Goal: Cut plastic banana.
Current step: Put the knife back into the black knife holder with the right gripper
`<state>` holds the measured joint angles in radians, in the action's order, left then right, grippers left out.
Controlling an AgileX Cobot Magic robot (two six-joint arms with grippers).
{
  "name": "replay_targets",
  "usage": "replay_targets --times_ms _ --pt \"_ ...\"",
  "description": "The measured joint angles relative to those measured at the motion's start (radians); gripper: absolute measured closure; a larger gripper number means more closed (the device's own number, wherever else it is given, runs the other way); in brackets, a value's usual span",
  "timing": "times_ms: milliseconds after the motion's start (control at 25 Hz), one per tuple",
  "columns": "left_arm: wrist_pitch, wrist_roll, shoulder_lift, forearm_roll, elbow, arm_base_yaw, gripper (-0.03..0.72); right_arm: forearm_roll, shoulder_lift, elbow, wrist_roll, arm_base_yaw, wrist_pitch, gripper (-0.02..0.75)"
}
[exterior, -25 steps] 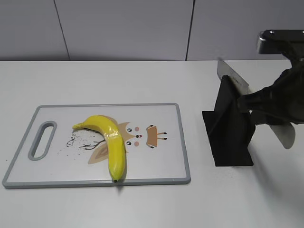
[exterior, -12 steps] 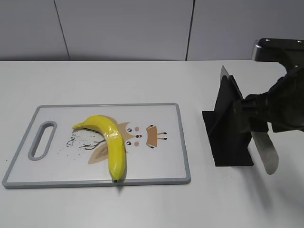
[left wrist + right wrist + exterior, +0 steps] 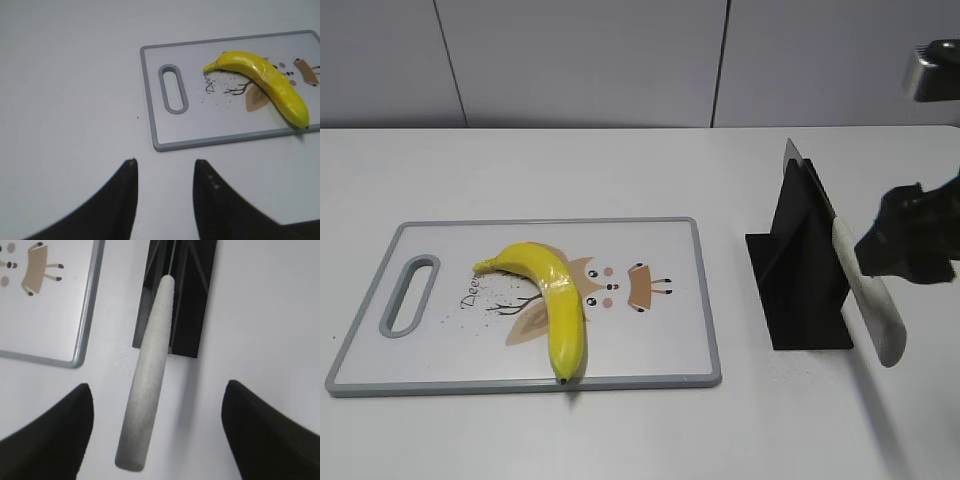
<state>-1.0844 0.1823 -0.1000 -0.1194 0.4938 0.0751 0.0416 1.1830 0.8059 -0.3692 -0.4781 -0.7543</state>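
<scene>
- Right gripper (image 3: 155,435): its fingers (image 3: 47,432) are spread wide on either side of the knife handle (image 3: 147,375) and do not touch it; nothing is gripped.
- Knife: the pale, rounded handle slopes out toward the near right from the black knife stand (image 3: 800,265); the blade (image 3: 798,165) sits in the stand's slot, its grey tip showing above the top at the far side.
- Left gripper (image 3: 165,167): parted and empty, hovering over bare table (image 3: 70,90) to the near left of the cutting board (image 3: 150,100).
- Cutting board: white with a grey rim, a slot handle at its left end and a printed cartoon deer; it lies well left of the stand.
- Plastic banana (image 3: 555,300): lies on the board left of centre, stem toward the far left and dark tip at the near edge.
- Handling, as a judgement: the banana looks light, hard and glossy, so it is likely to skid or roll under a blade. Steadying it near one end, clear of the band at its bend, seems best, with the cut aimed at that band.
</scene>
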Motion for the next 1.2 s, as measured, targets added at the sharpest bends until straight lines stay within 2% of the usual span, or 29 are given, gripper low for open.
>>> replay_targets --times_ms 160,400,480,840,1200 --pt "0.000 0.000 0.000 0.000 0.000 0.000 0.305 -0.023 -0.177 -0.076 0.141 0.000 -0.012 0.109" --pt "0.000 0.000 0.000 -0.002 0.000 0.000 0.128 -0.028 -0.483 -0.231 0.208 0.000 -0.040 0.122" --pt "0.000 0.000 0.000 -0.002 0.000 0.000 0.100 -0.029 -0.588 -0.272 0.217 0.000 -0.070 0.129" --pt "0.001 0.000 0.029 -0.004 0.000 0.000 0.099 -0.042 -0.876 -0.310 0.269 0.000 -0.083 0.158" --pt "-0.001 0.000 0.105 -0.007 0.000 0.000 0.099 -0.054 -0.977 -0.301 0.275 0.000 -0.125 0.158"
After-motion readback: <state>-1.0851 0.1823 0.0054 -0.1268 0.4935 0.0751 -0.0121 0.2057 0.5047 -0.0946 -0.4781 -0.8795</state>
